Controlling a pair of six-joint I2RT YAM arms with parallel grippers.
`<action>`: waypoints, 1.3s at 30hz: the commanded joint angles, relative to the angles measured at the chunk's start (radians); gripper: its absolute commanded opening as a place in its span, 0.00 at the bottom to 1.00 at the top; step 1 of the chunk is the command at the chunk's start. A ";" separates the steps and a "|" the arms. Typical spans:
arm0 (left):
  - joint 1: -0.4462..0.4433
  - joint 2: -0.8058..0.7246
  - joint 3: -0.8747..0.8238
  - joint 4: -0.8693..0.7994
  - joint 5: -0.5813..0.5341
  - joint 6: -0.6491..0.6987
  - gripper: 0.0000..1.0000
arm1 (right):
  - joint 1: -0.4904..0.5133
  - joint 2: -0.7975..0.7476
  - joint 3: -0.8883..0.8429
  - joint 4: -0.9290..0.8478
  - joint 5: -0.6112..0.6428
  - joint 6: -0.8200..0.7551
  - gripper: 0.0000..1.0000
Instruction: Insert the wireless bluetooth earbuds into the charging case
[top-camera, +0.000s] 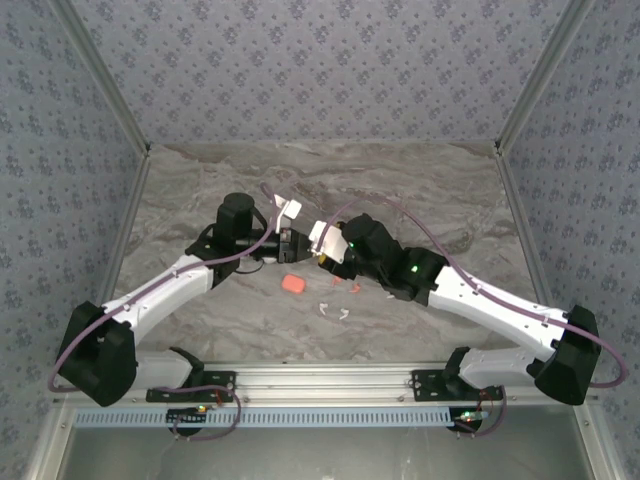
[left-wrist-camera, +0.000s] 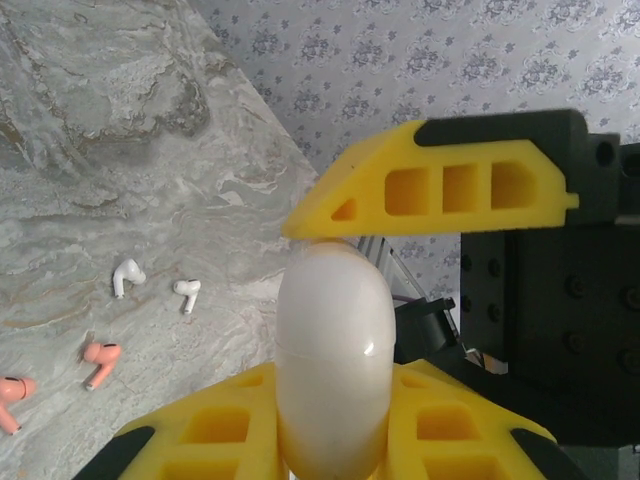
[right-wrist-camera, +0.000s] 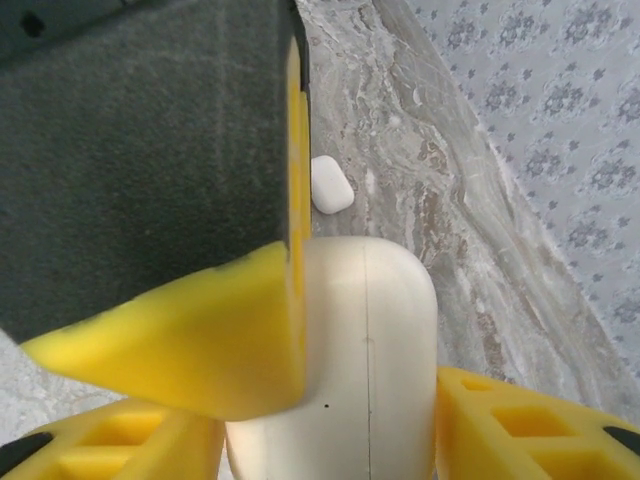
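From above, the earbuds (top-camera: 326, 308) lie loose on the table (top-camera: 200, 180), on the arm-base side of the white case (top-camera: 322, 238). The case is raised between the left gripper (top-camera: 298, 242) and the right gripper (top-camera: 332, 254), well clear of the table.

At the left wrist, the left gripper (left-wrist-camera: 330, 330) is clamped tight on the case (left-wrist-camera: 333, 350). The earbuds (left-wrist-camera: 127, 276) lie left of it, well apart.

At the right wrist, the right gripper (right-wrist-camera: 330, 425) flanks the case (right-wrist-camera: 370, 340) on both sides. I cannot tell whether it presses the case.

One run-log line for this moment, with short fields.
left gripper: shut on white charging case | right gripper: flanks same case, grip unclear | case lid: closed | earbuds: loose on table
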 joint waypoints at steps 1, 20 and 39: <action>-0.006 -0.025 0.032 0.020 -0.016 0.040 0.15 | -0.032 -0.017 0.040 -0.062 -0.076 0.091 0.68; -0.055 -0.169 -0.121 0.245 -0.282 0.282 0.00 | -0.296 -0.246 -0.107 0.142 -0.473 0.652 1.00; -0.070 -0.168 -0.104 0.244 -0.250 0.305 0.00 | -0.314 -0.080 -0.046 0.169 -0.408 0.722 0.85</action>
